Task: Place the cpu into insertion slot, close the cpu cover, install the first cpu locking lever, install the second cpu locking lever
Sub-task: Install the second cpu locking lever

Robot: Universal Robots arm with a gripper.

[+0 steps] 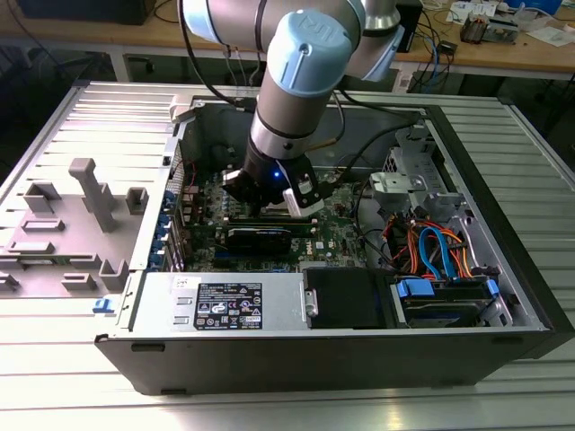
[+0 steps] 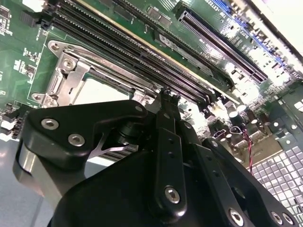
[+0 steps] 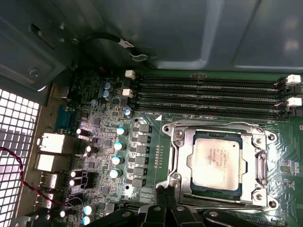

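First wrist view, silver-grey square cpu (image 3: pixel 217 161) socketed

I stand over a big table (image 1: pixel 72 377) made of long silver metal strips. Bright light shines off the strips close to the camera. On the exterior view's left, grey plastic holders (image 1: pixel 85 193) stick up from the table top. Behind the table runs a long wooden bench (image 1: pixel 539 56) with a light brown top. Wires (image 1: pixel 440 40) hang down from it, and white papers (image 1: pixel 552 34) and small bits lie on it. Under the bench it is dark, and I can see grey legs (image 1: pixel 115 63) holding it up.
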